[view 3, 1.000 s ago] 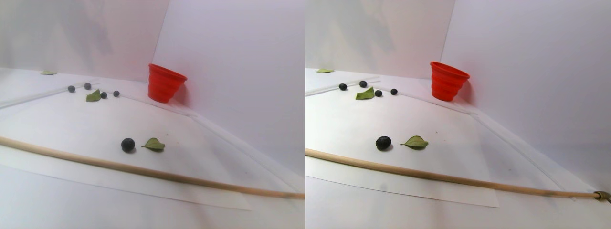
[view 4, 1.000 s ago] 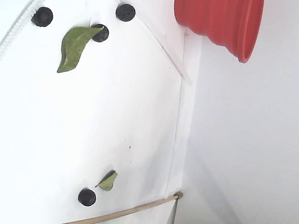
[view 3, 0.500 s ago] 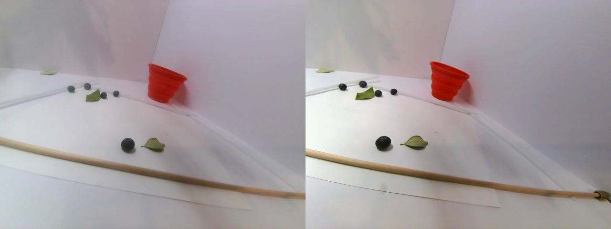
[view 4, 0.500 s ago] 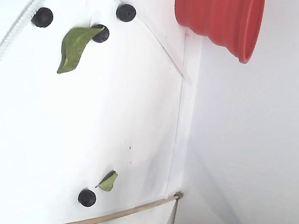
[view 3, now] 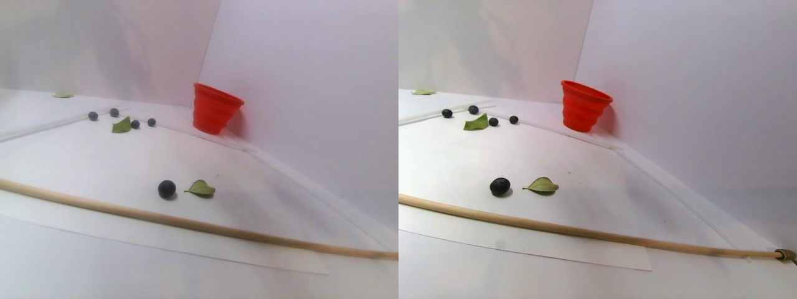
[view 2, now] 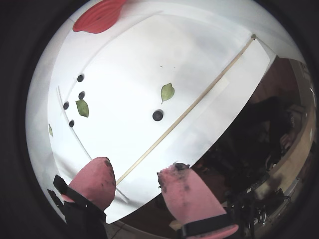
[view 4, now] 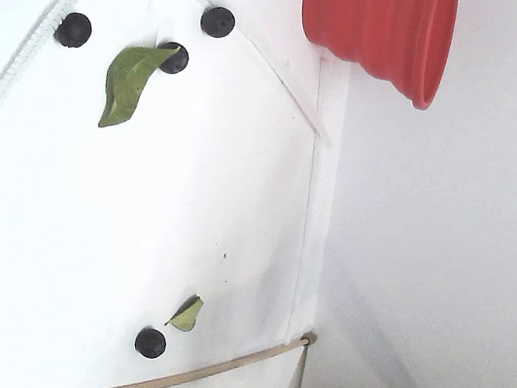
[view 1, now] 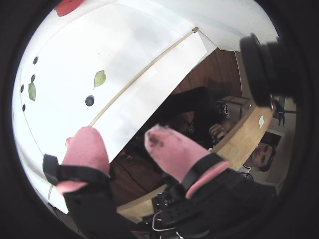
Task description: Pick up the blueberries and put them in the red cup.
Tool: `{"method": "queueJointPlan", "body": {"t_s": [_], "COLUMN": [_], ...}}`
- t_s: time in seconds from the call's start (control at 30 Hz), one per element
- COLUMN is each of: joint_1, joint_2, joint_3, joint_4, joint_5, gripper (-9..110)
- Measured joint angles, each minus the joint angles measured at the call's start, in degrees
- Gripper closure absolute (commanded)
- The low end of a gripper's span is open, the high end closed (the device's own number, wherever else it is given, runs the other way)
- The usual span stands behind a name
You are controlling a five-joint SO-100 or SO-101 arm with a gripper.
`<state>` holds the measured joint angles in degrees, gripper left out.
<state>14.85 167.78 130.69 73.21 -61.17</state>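
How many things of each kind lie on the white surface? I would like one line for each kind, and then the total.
Small round dark blue-black blueberries: 5
Flat green leaves: 3
Red-orange ribbed tapered cup: 1
Long thin wooden stick: 1
Total: 10

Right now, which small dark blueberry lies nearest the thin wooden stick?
The lone blueberry beside the small green leaf; the other four cluster far off.
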Motion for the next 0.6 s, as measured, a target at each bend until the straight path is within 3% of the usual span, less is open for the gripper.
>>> {"method": "queueJointPlan", "body": {"t_s": [0.6], "joint_1": [0.0], "joint_2": [-3.0], "joint_3": [10.9], "joint_4": [-12.6], "joint_5": [1.6], "gripper": [84]}}
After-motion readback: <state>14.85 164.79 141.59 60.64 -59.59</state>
